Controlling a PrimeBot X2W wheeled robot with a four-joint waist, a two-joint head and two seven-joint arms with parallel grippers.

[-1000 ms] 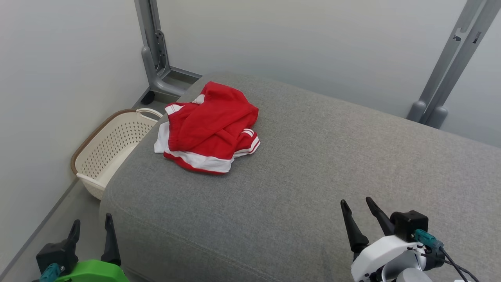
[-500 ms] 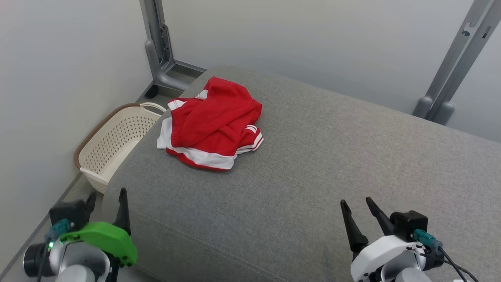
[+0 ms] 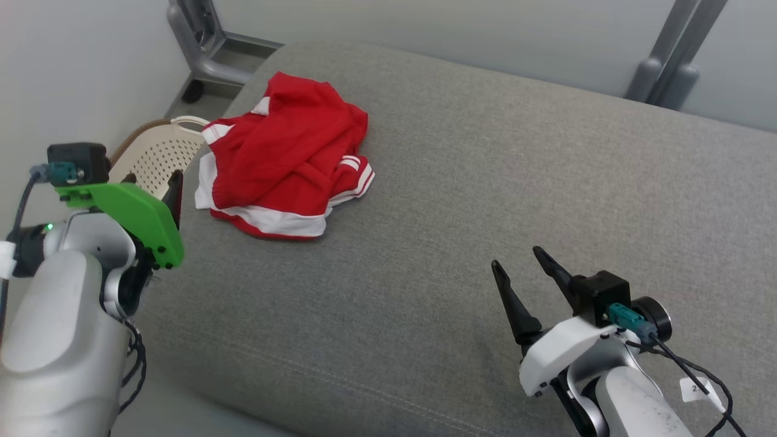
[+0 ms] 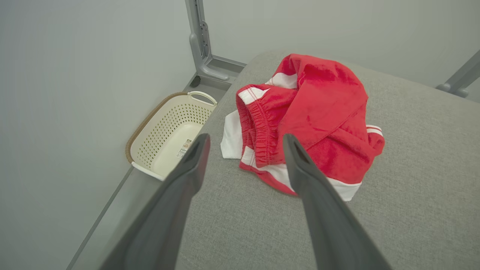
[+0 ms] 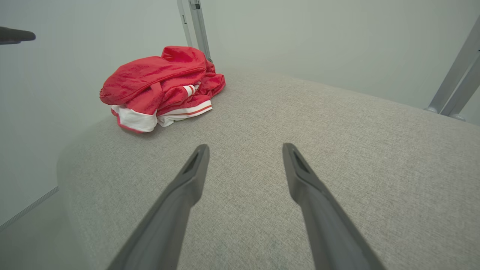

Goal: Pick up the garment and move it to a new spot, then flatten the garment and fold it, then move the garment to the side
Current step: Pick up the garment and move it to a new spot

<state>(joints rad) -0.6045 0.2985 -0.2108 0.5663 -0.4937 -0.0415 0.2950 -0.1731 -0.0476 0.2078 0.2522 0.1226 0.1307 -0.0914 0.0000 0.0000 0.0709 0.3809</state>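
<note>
The garment (image 3: 285, 152), red with white bands, lies crumpled near the far left corner of the grey cushion (image 3: 485, 182). The left gripper (image 4: 245, 138) hovers at the left edge, jaws apart and empty. The right gripper (image 3: 517, 257) hovers near the front edge, jaws apart and empty.

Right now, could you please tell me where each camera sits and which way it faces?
Head view: on the robot's head, looking forward and down at the grey cushion and red garment; left tool and right tool show, both open.
Left wrist view: on the left wrist, looking along its fingers at the garment and the basket beside the cushion.
Right wrist view: on the right wrist, looking low across the cushion towards the garment, past its fingers.
Shared: head and left wrist views both show the basket.
</note>
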